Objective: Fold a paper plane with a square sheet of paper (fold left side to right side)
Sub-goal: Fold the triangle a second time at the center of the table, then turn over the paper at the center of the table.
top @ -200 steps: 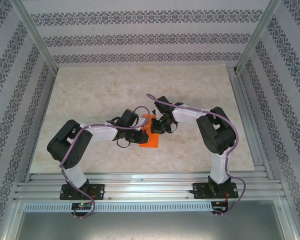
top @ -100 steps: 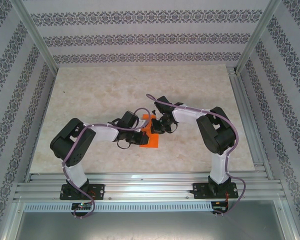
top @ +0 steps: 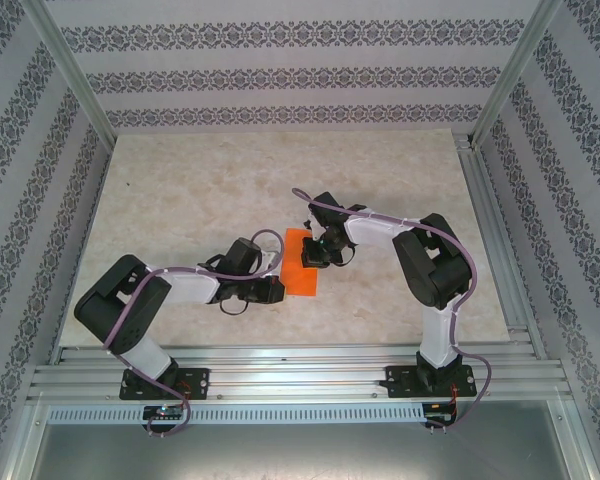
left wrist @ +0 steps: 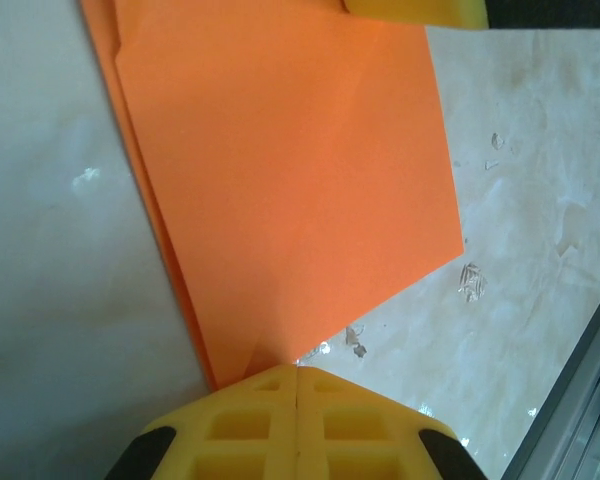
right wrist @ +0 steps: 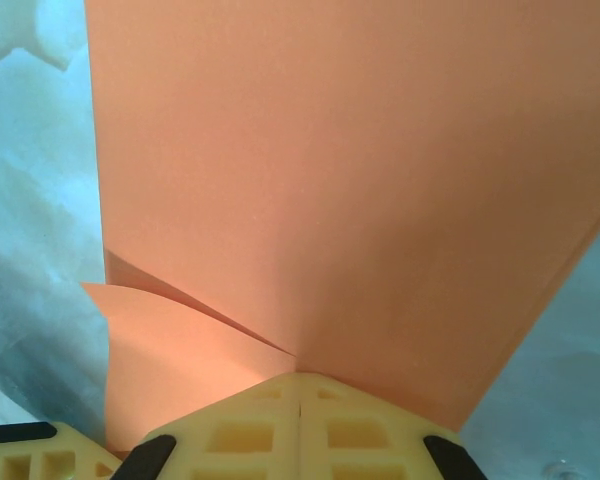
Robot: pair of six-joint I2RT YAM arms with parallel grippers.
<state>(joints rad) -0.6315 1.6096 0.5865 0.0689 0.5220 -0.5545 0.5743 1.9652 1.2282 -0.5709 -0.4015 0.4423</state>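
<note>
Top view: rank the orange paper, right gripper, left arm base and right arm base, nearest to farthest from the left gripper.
From the left gripper, which is shut:
1. orange paper, right at its tips.
2. right gripper, over the paper's right part.
3. left arm base, near edge, left.
4. right arm base, near edge, right.

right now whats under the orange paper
The orange paper lies on the pale marbled table. A lower orange layer peeks out along one edge in the left wrist view. What lies directly beneath is covered.
</note>
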